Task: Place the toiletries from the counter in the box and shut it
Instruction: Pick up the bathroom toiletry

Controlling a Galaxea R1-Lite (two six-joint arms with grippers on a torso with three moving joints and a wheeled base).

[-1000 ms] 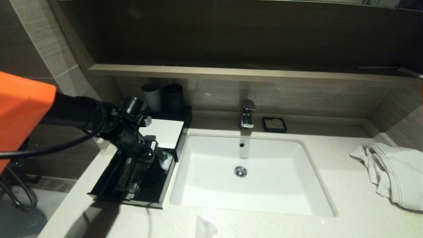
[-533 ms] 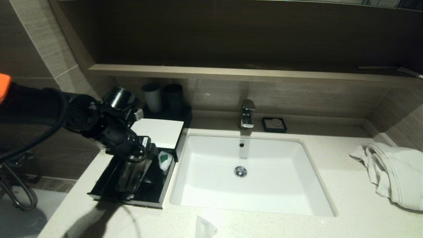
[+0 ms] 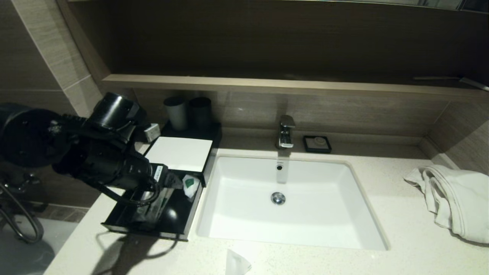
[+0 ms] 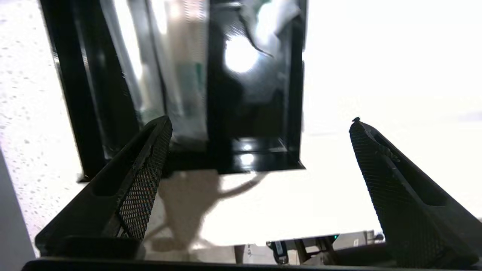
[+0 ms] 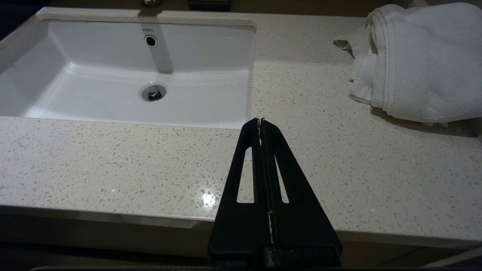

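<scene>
The black box (image 3: 179, 152) with its white top panel stands left of the sink, its drawer (image 3: 114, 222) pulled out toward me. In the drawer lie toiletries: a short pouch with a green mark (image 3: 190, 184) and long thin packets (image 3: 157, 202) (image 4: 184, 94). One more white packet (image 3: 236, 263) lies on the counter (image 3: 401, 244) at the front edge. My left gripper (image 3: 172, 182) (image 4: 260, 119) hangs open and empty over the drawer's near end. My right gripper (image 5: 261, 120) is shut and empty above the counter's front edge, right of the sink.
The white sink (image 3: 359, 229) fills the middle, with a chrome faucet (image 3: 286, 131) and a small black soap dish (image 3: 317, 144) behind it. Two dark cups (image 3: 177, 112) stand behind the box. A white towel (image 3: 454, 198) is bunched at the right. A wooden shelf (image 3: 267, 84) overhangs the back.
My left arm has drawn back to the left and risen from the drawer, uncovering the packets in it. Its jaws have spread a little wider. The right arm has not moved.
</scene>
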